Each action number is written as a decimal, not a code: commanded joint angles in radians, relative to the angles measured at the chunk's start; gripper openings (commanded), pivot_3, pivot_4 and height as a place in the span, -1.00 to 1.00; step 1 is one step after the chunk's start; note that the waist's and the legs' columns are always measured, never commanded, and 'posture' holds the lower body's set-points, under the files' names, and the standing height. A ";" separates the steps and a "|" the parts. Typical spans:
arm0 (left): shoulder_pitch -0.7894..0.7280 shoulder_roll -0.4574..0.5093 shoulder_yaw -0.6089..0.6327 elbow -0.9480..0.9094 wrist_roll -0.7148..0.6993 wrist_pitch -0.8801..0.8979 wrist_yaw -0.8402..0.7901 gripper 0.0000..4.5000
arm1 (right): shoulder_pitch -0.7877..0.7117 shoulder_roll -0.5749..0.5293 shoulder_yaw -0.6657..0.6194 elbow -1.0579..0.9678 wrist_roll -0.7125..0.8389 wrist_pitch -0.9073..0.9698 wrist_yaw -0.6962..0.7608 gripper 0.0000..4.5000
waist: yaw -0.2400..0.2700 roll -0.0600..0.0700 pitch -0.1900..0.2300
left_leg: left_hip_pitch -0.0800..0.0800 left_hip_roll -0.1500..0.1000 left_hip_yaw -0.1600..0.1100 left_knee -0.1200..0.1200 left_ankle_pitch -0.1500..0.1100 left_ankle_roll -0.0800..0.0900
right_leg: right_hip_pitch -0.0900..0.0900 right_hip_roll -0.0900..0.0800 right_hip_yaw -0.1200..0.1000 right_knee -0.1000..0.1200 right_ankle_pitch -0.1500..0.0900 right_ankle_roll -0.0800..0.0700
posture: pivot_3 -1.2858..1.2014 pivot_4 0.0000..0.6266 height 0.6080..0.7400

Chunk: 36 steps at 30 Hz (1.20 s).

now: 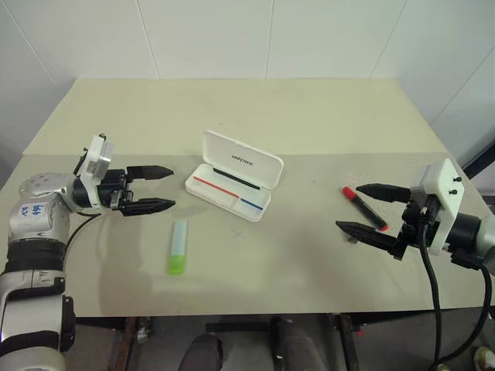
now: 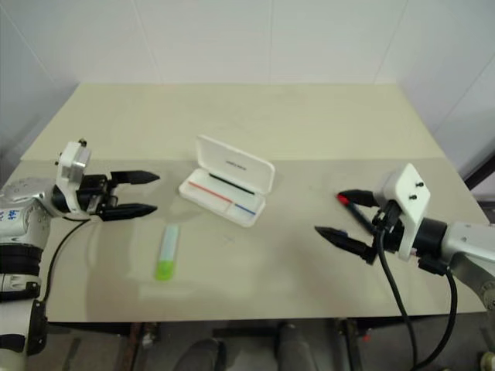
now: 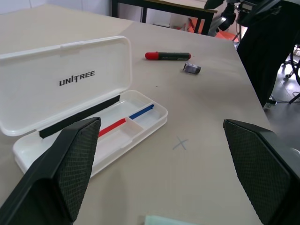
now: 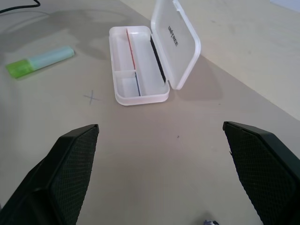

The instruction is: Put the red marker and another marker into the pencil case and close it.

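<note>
The white pencil case (image 1: 230,193) lies open in the middle of the table, its lid (image 1: 241,160) raised at the back and a red and blue stripe inside. The red marker (image 1: 365,209), black with a red cap, lies to the right of the case. Around it but above it hovers my right gripper (image 1: 360,209), open and empty. The green highlighter (image 1: 178,246) lies in front of the case on the left. My left gripper (image 1: 164,188) is open, empty, pointing toward the case from the left. The case also shows in the right wrist view (image 4: 138,70).
A small grey lump (image 3: 191,68) lies beside the red marker. A faint pencilled cross (image 1: 238,233) marks the table (image 1: 294,263) in front of the case. White walls close the table's far side and corners.
</note>
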 commanded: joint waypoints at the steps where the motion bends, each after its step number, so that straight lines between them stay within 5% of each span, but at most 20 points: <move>1: -0.051 -0.006 -0.005 0.040 0.009 -0.036 -0.080 0.98 | -0.022 0.017 -0.012 -0.030 0.031 -0.001 -0.037 1.00 | 0.000 0.000 0.000 | 0.000 0.000 0.000 0.000 0.000 0.000 | 0.000 0.000 0.000 0.000 0.000 0.000 | 0.03 -0.52 1.00; 22: -0.117 -0.115 -0.157 0.194 0.087 -0.221 -0.113 0.98 | 0.032 0.178 0.047 -0.220 0.218 -0.005 -0.325 1.00 | 0.010 -0.001 0.000 | -0.001 0.000 -0.001 0.000 0.000 0.000 | 0.000 0.000 0.000 0.000 0.001 0.001 | 0.03 -0.52 1.00; 26: -0.195 -0.146 -0.176 0.347 0.146 -0.334 -0.109 0.98 | 0.096 0.209 0.066 -0.230 0.162 -0.067 -0.299 1.00 | 0.022 -0.001 0.000 | -0.001 0.000 -0.001 0.000 0.000 0.000 | 0.000 0.000 0.000 0.000 0.001 0.001 | 0.03 -0.52 1.00; 31: -0.320 -0.248 -0.151 0.540 0.185 -0.419 -0.087 0.98 | 0.345 0.233 0.040 -0.232 0.047 -0.183 -0.177 1.00 | 0.048 -0.002 0.001 | -0.002 -0.001 -0.002 0.001 0.000 0.001 | 0.002 0.001 -0.001 -0.002 0.001 0.002 | 0.03 -0.52 1.00; 36: -0.354 -0.269 -0.162 0.611 0.216 -0.433 -0.111 0.98 | 0.341 0.249 0.078 -0.237 -0.002 -0.212 -0.223 1.00 | 0.023 -0.004 0.001 | 0.000 -0.001 0.001 0.002 -0.002 0.003 | 0.006 0.001 0.000 -0.005 0.003 0.004 | 0.03 -0.52 1.00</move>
